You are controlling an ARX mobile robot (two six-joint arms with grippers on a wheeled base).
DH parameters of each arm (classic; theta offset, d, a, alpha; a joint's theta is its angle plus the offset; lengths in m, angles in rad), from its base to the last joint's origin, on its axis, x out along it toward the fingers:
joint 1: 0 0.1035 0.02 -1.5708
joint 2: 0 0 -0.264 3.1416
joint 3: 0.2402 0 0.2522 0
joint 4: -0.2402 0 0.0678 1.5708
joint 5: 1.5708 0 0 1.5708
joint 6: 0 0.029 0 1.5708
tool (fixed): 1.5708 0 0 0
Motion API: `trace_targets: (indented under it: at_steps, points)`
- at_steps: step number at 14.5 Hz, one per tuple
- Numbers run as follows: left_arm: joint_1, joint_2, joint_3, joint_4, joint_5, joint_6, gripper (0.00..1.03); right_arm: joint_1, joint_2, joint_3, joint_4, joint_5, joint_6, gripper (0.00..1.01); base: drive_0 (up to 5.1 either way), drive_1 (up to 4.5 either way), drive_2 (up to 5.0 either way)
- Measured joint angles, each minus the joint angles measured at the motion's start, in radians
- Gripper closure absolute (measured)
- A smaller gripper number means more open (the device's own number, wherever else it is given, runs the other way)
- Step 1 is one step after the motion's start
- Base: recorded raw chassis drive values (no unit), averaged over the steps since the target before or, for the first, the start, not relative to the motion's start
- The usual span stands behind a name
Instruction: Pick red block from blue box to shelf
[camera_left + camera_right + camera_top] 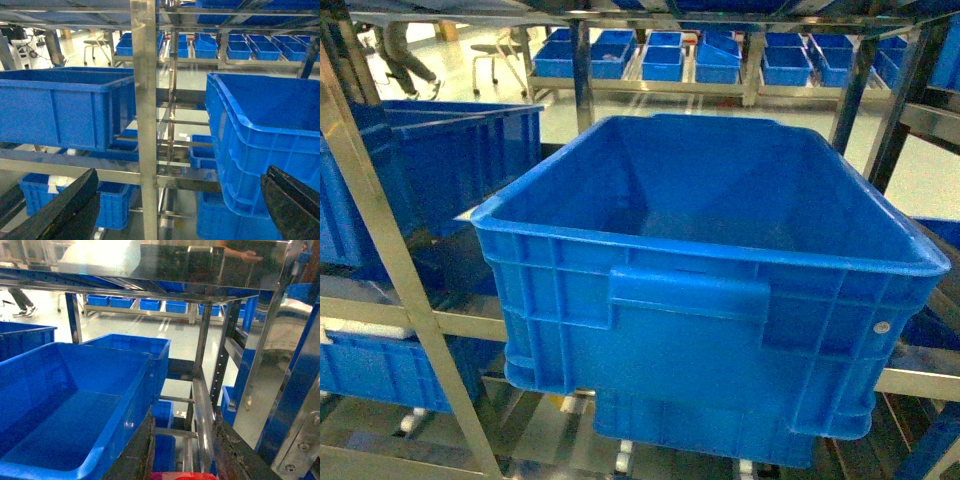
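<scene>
Right gripper [184,467]: dark fingers [142,455] pinch the red block [184,475], seen only as a red sliver at the frame's bottom edge, beside a ribbed blue crate [720,290] on the shelf [145,125]. Left gripper [175,210]: spread wide, holding nothing.

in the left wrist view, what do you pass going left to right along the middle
blue crate → steel upright → open gap showing far small bins → big blue crate

Crates [710,300] — bright blue, ribbed; shelf [145,100] shiny steel; red block [182,476] — glossy red.
</scene>
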Motion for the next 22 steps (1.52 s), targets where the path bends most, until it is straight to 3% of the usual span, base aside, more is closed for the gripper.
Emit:
trace_targets:
  at_steps: [22]
  points:
    - [0.000, 0.000, 0.000, 0.000, 0.000, 0.000, 0.05, 0.000, 0.000, 0.000, 0.000, 0.000, 0.000, 0.73, 0.0, 0.00, 0.0]
